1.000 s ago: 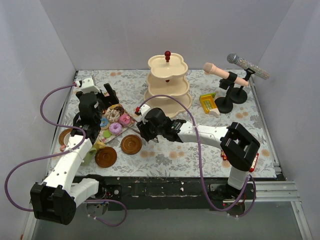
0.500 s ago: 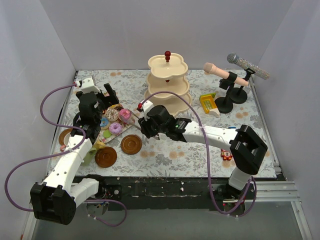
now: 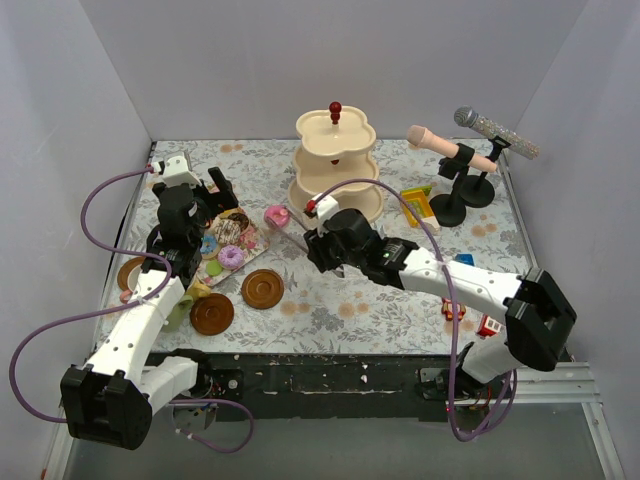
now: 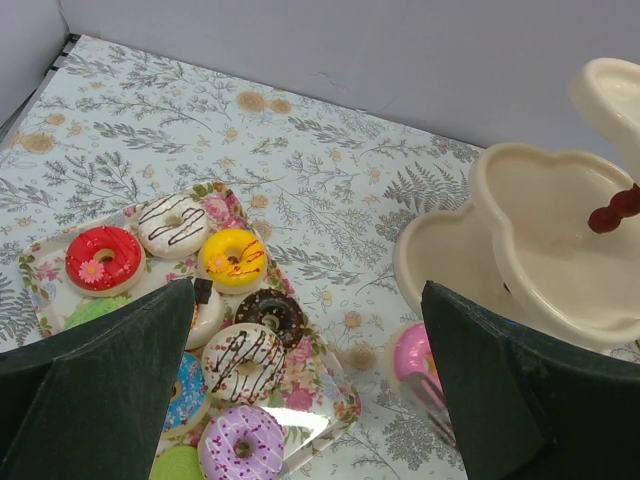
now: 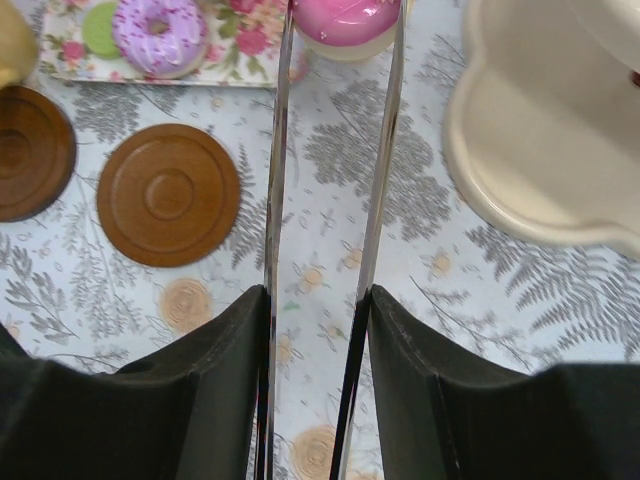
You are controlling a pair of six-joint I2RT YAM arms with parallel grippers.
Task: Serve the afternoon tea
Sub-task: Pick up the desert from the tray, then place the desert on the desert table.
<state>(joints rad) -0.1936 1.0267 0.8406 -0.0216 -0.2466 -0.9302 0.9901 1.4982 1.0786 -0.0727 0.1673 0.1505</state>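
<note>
The tiered stand (image 3: 336, 170) sits at the back of the table (image 3: 350, 312), microphones (image 3: 465, 150) to its right. A tray (image 4: 318, 372) of donuts (image 4: 234, 258) lies to its left, a small cake (image 3: 276, 215) between them, two saucers (image 3: 262, 289) before the tray.

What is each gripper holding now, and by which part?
The right gripper squeezes the metal tongs across both arms; their tips pinch the pink cake by its sides. The left gripper holds nothing.

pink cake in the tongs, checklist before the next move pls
1. cake pinched between the tips of the tongs: ok
2. right gripper shut on tongs: ok
3. bottom tier of stand bare where seen: ok
4. cake high enough to pass the tier's rim: cannot tell
5. left gripper open over tray, off the path: ok
</note>
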